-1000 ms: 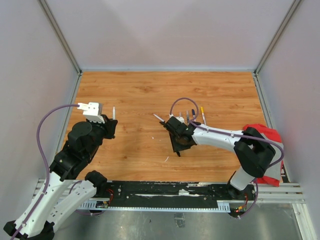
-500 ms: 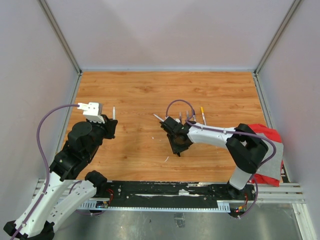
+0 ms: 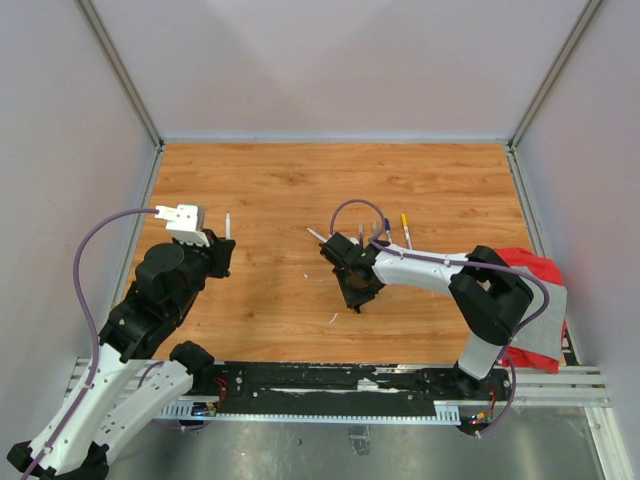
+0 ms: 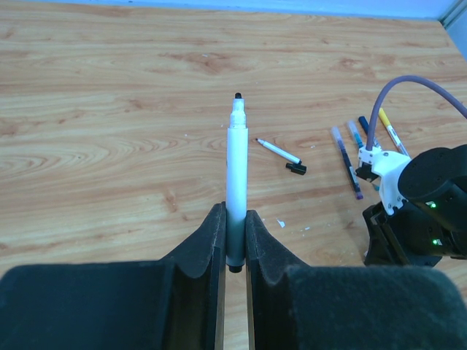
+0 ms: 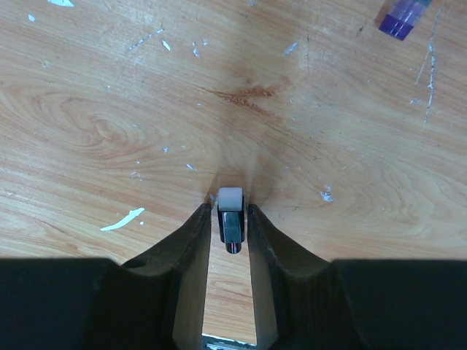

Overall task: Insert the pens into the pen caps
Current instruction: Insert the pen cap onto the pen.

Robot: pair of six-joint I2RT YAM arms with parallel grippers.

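My left gripper [image 4: 233, 235] is shut on the lower end of a pen [image 4: 236, 164] with a white-grey barrel, held upright with its dark tip up; from above the left gripper [image 3: 216, 250] is at the table's left. My right gripper [image 5: 230, 213] points down at the table, its fingers on either side of a short black pen cap [image 5: 230, 222] with a white end. Narrow gaps show on both sides of that cap. More pens lie behind the right gripper [image 3: 355, 290]: a thin one [image 4: 277, 150] with a black cap [image 4: 295, 168] at its end, a purple [image 4: 344, 159], a blue [image 4: 357, 134] and a yellow one [image 4: 391, 133].
A red cloth [image 3: 530, 268] lies at the table's right edge beside the right arm's base. Small white scraps [image 3: 334, 318] dot the wood near the right gripper. A purple pen end [image 5: 400, 20] lies at the top right of the right wrist view. Grey walls close in three sides.
The right gripper's jaws have narrowed around the black cap and the arm has shifted slightly left. The left arm and its pen have not moved.
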